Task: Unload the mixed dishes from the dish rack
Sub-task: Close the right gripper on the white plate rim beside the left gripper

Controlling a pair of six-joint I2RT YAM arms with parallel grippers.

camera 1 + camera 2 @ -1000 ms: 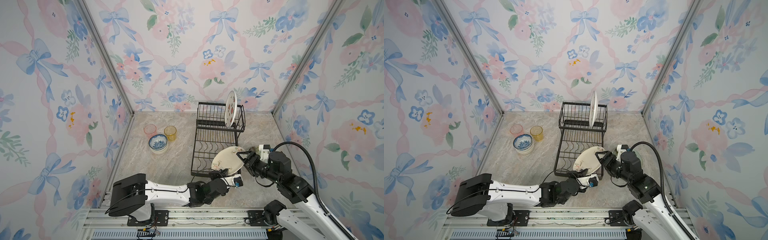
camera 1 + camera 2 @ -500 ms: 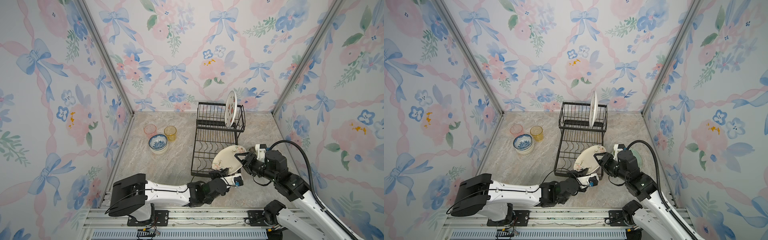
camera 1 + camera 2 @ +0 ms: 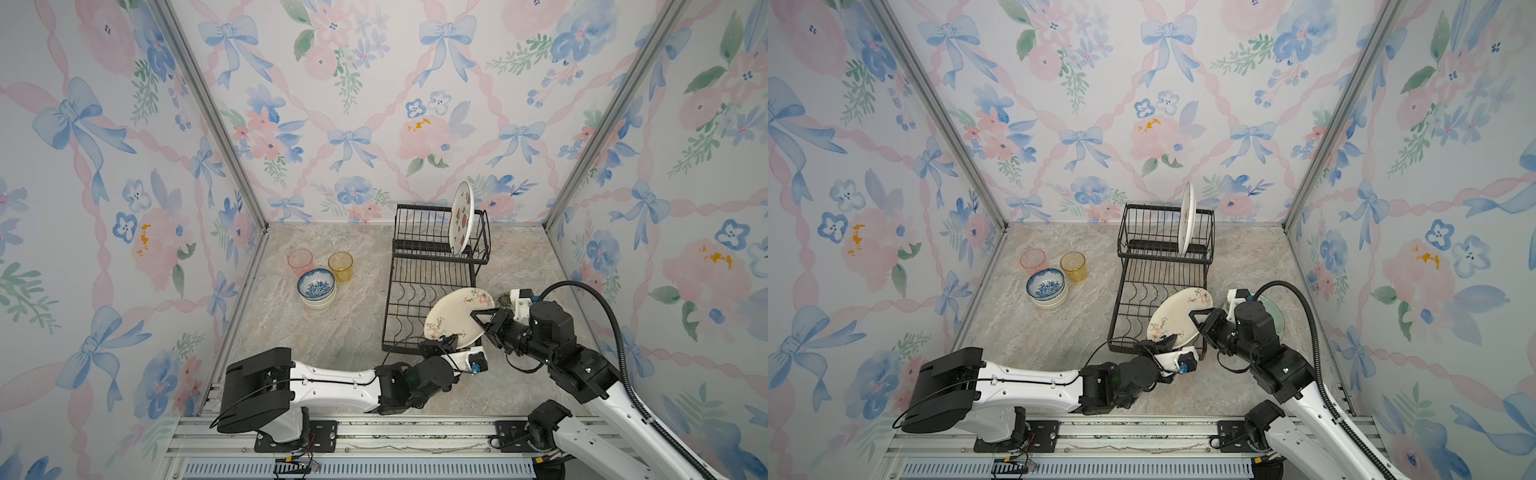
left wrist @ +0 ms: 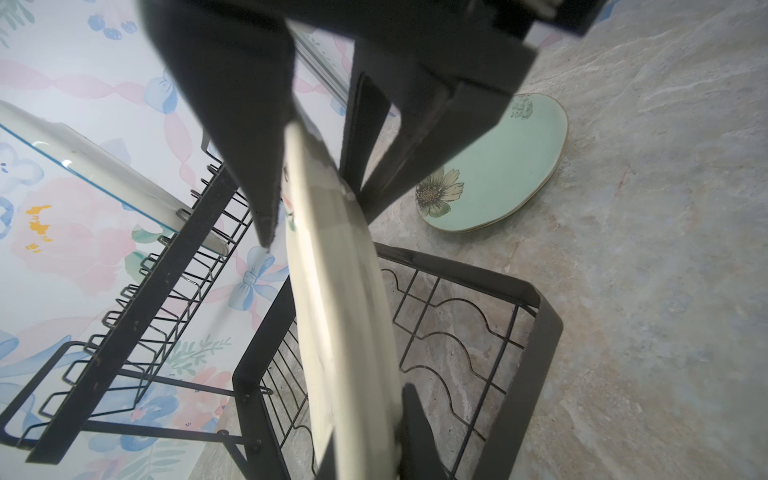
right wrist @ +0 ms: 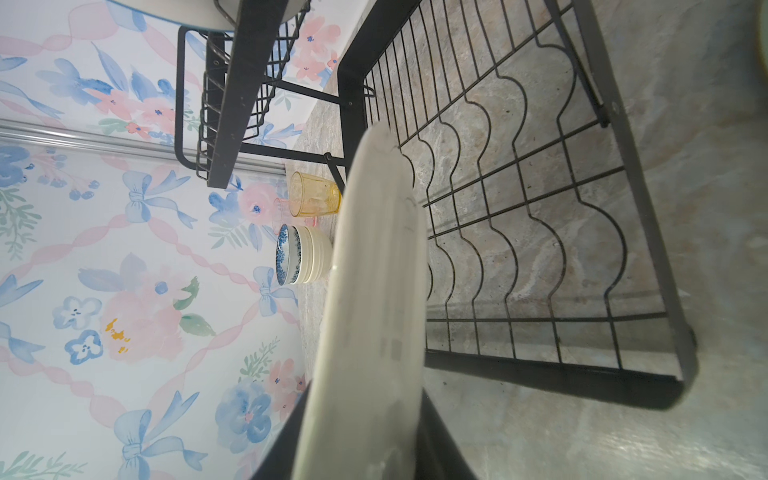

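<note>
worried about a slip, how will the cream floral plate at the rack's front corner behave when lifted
The cream floral ceramic plate looks rigid, so it should not flex. Its glazed rim seems slippery: the left hand pinches only its edge, so it may pivot. Probably fragile if dropped on the stone-look table.

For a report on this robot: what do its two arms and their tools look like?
The left arm and right arm have white shells and black joints. The left tool and right tool are black, each with two flat tapered fingers. A thick ribbed black hose loops over the right arm; a thin black cable runs along the left.
</note>
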